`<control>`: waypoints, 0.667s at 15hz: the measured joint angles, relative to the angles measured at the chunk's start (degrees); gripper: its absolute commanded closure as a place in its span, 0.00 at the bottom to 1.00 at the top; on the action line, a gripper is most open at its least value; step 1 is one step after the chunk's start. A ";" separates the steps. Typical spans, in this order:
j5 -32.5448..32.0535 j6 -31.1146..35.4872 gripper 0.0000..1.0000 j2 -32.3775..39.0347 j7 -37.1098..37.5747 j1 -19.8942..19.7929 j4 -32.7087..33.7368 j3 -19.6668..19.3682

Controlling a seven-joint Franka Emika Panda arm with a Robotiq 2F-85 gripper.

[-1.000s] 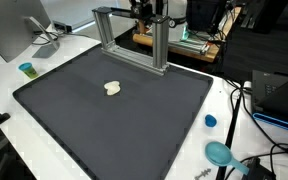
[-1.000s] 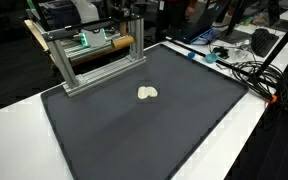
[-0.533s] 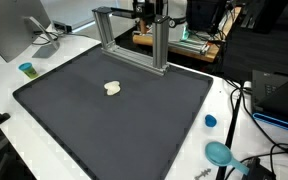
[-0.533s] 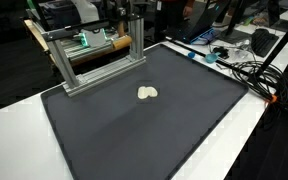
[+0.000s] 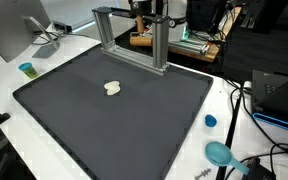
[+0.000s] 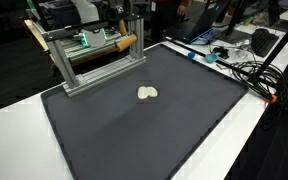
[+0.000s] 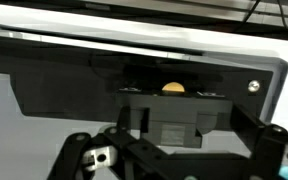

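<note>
Aluminium frame (image 5: 161, 45) stands at the far edge of the dark mat (image 5: 114, 120). The gripper (image 7: 179, 150) hangs above it, claw fingers well apart. A tan piece (image 6: 127, 41) shows below the frame's top bar, and a pale lump (image 5: 112, 88) sits mid-mat, well apart.

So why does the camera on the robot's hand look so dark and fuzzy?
Wrist view: it sits very close to dark things, so they blur, and the white band along the top glares. Both exterior views: sharp and evenly lit; the black mat shows only a faint sheen, and the pale lump throws hardly any shadow.
</note>
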 measured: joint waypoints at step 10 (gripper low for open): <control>-3.33 1.23 0.00 -4.07 -20.83 -4.14 5.23 -10.69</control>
